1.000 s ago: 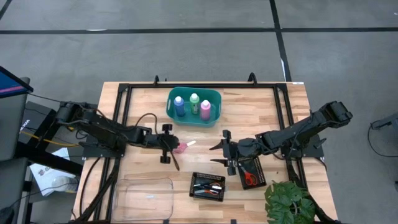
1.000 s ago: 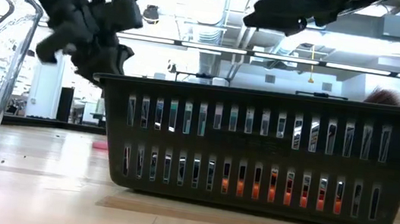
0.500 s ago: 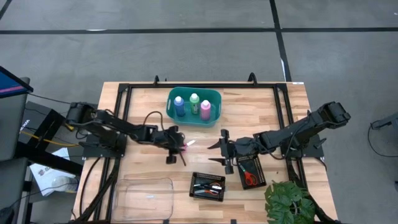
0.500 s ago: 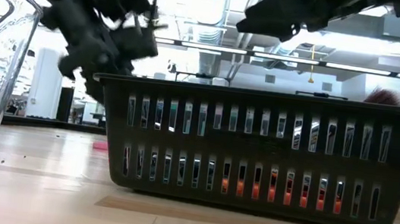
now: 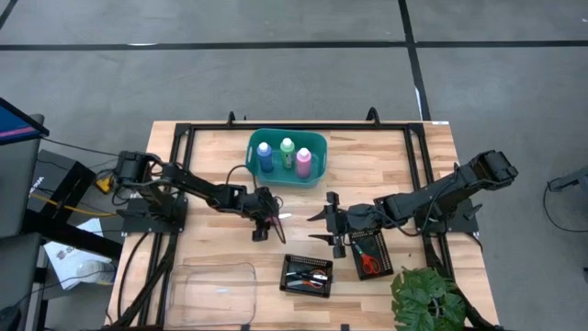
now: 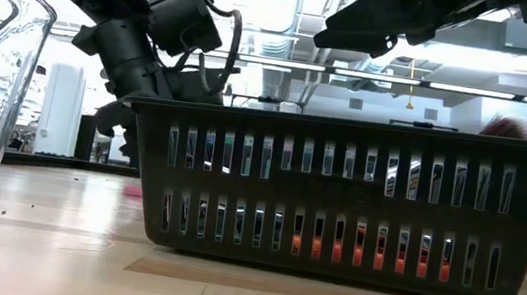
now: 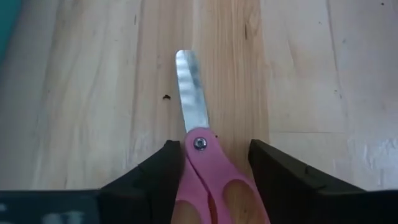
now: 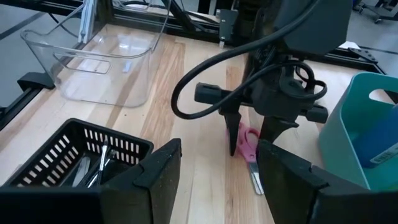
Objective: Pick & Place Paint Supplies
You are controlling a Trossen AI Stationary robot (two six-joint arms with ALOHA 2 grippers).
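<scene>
Pink-handled scissors [image 5: 277, 217] lie flat on the wooden table, just in front of the teal basket [image 5: 315, 172]. The basket holds the blue [image 5: 265, 156], green [image 5: 287, 152] and pink [image 5: 303, 161] bottles. My left gripper [image 5: 269, 219] is open and points down over the scissors [image 7: 200, 152], one finger on each side of the pivot. My right gripper [image 5: 323, 226] is open and empty to the right of the scissors. Red-handled scissors [image 5: 368, 262] lie in a black mesh tray [image 5: 384, 246]. Thin tools [image 5: 308, 275] lie in another [image 5: 294, 263]. My left gripper straddles the scissors at the pivot [image 7: 199, 144], where blade meets handles, coming from above along their length. One finger [image 7: 163, 174] stands right against the pink handle; I cannot tell whether it touches. The scissors lie flat on the table.
A clear plastic bin [image 5: 213, 292] stands at the near left. A green plant [image 5: 427, 299] is at the near right corner. A black metal frame [image 5: 184, 129] runs round the table's far part. Bare wood lies between the basket and the trays.
My left gripper has moved toward the table's right edge and come down over the pink scissors, tipping to point at the table. The scissors have stayed where they were. My right arm has kept still.
</scene>
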